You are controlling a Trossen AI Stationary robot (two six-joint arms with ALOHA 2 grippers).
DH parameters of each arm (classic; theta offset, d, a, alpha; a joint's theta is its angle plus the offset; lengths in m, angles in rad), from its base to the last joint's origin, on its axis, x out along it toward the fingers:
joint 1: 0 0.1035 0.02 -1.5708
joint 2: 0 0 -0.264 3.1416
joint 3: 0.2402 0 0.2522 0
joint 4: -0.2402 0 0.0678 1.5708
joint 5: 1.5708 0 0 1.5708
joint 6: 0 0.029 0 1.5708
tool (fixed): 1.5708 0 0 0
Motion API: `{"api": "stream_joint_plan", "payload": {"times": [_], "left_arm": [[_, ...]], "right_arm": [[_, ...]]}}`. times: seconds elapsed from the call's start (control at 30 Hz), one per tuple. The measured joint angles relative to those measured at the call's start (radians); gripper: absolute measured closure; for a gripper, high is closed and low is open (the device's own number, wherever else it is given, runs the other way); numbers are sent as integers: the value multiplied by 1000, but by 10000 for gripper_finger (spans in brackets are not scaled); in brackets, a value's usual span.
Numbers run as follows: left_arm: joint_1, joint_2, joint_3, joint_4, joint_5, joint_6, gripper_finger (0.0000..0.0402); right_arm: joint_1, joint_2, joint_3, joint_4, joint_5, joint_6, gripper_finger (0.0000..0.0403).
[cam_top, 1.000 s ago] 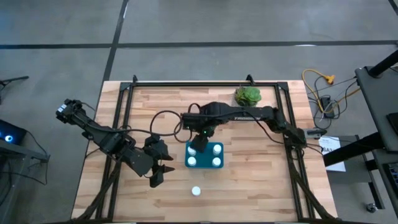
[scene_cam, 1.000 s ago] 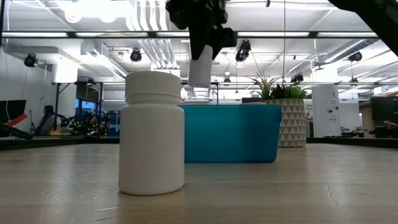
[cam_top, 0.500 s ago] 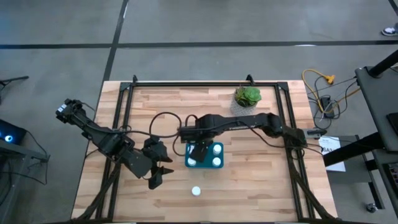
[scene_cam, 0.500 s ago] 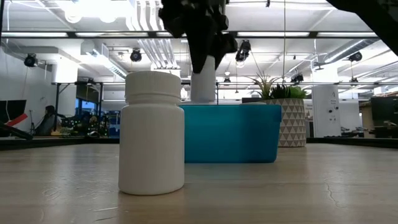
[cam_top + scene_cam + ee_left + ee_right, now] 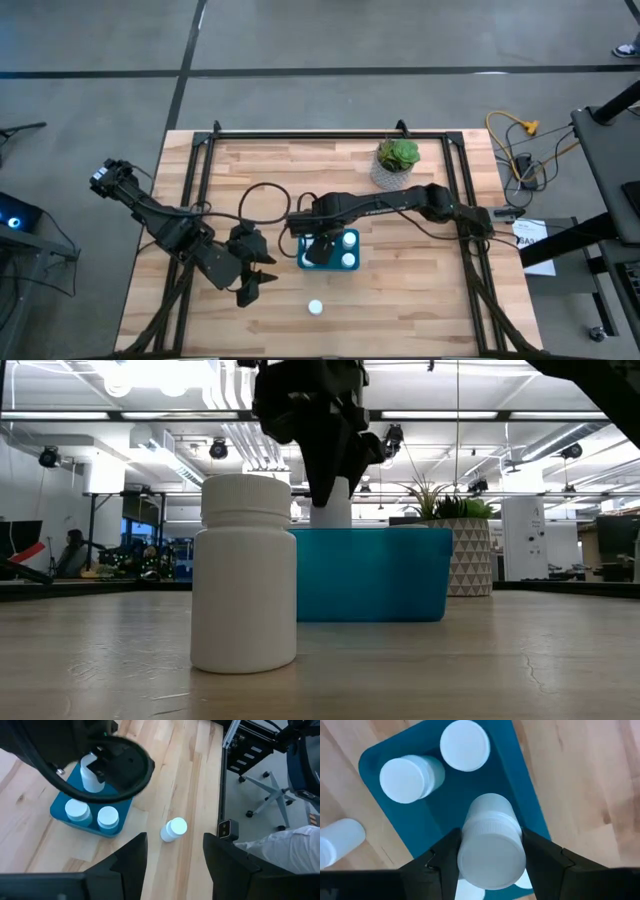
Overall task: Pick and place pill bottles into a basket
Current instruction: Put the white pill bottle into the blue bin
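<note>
Right gripper (image 5: pixel 490 852) clamped on a white pill bottle (image 5: pixel 491 845), fingers (image 5: pixel 442 857) pressed on both sides of its cap end, held over the teal basket (image 5: pixel 517 785); low view shows that bottle (image 5: pixel 330 510) upright with its lower end below the basket rim (image 5: pixel 370 575), hidden behind its wall, can't tell if it touches the floor inside. Right wrist view: two more bottles (image 5: pixel 465 745) stand in the basket beyond the held one, second one (image 5: pixel 407 777) next to it, and a white edge of another peeks out under the held bottle. High view: right gripper (image 5: pixel 318 243) sits over the left part of the basket (image 5: pixel 330 265), two white caps (image 5: pixel 349 250) visible on its right side, right arm stretching in from the right table edge. One loose bottle (image 5: pixel 315 307) stands alone on the wooden table (image 5: pixel 420 300), nearer the front edge, apart from the basket; same bottle is big in the low view foreground (image 5: pixel 245 575). Left gripper (image 5: pixel 262 280) hovers left of the basket, jaws apart, nothing between them; left wrist view shows its fingers (image 5: pixel 127 860) spread with the loose bottle (image 5: pixel 174 829) on the table ahead and the basket (image 5: pixel 60 807) with two caps beside it. Potted green plant (image 5: pixel 397 160) at the back of the table, behind the basket.
</note>
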Motion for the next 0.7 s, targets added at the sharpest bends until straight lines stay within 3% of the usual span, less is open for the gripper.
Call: {"api": "stream_joint_plan", "payload": {"times": [0.7], "left_arm": [[-6,0,-1,0,0,-8,226]], "right_arm": [[-1,0,-130,91,-9,14,229]]}}
